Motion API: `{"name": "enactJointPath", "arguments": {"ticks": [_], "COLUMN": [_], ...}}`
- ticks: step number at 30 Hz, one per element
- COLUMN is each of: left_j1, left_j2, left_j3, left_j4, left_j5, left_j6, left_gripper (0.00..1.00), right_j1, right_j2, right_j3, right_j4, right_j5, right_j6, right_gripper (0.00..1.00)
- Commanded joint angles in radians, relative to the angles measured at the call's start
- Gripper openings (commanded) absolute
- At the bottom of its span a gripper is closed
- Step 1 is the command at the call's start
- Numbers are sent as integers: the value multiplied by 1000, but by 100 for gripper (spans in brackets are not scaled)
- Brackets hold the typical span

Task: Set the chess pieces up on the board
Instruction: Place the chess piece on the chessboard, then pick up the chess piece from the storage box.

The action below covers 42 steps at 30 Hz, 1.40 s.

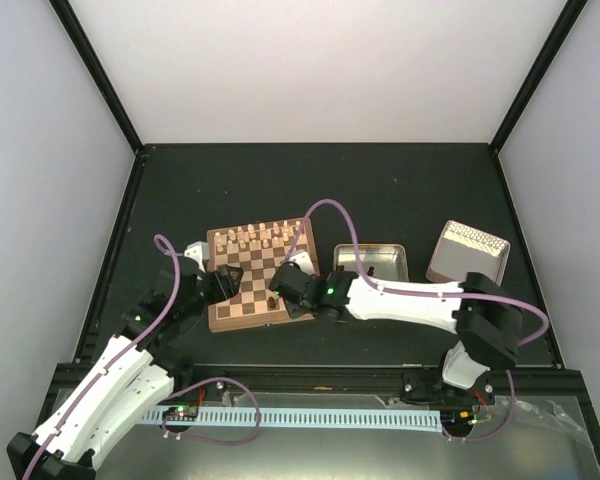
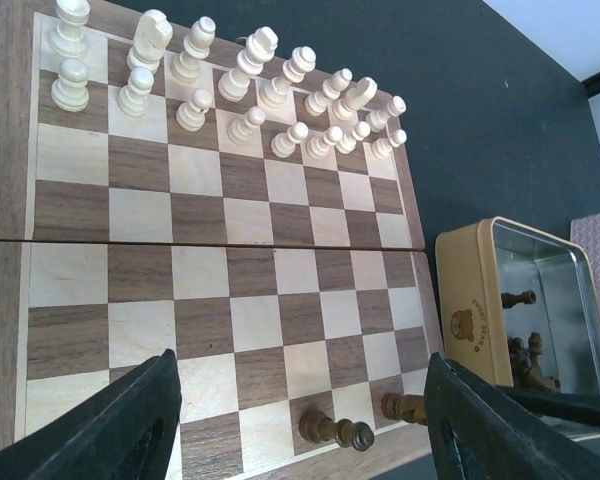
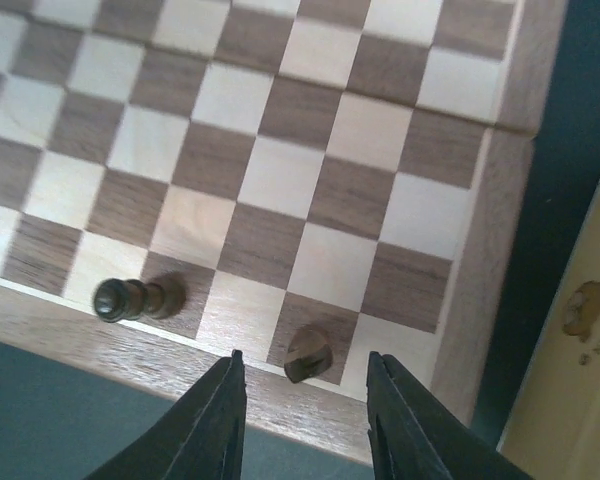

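The board (image 2: 280,222) is smooth, grained wood, the dark chess pieces (image 2: 335,431) glossy wood, the tin (image 2: 468,300) shiny metal inside, and the tabletop (image 2: 480,120) matt black.

Lab booth (blank white walls (image 1: 330,70)).

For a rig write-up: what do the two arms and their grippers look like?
The left arm and right arm are white shells with black joints, each trailed by a looping purple cable. A green light glows near the right wrist. The left gripper and right gripper each have two plain black fingers; no markings show.
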Motion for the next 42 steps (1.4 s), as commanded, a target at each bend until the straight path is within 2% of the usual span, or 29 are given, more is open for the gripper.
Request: {"name": "enactJointPath", "arguments": {"ticks": [1, 10, 18, 28, 42], "left_j1": [10, 9, 9, 8, 8], "left_j2": [-12, 7, 44, 67, 55], "left_j3": [29, 58, 66, 78, 75], "left_j4": [-17, -3, 14, 8, 0], "left_j5": [38, 97, 115, 111, 73], "left_j6": [49, 98, 103, 106, 107], "left_gripper": [69, 70, 70, 69, 70], "right_j1": [-32, -211, -355, -407, -543], "right_j2": [-125, -378, -534, -504, -382], "right_j3": [-41, -259, -409, -415, -416], "right_j4": [18, 44, 57, 54, 79], "right_j5": [34, 46, 11, 7, -43], "right_j6": [90, 281, 305, 269, 167], "right_gripper": [35, 35, 36, 37, 37]}}
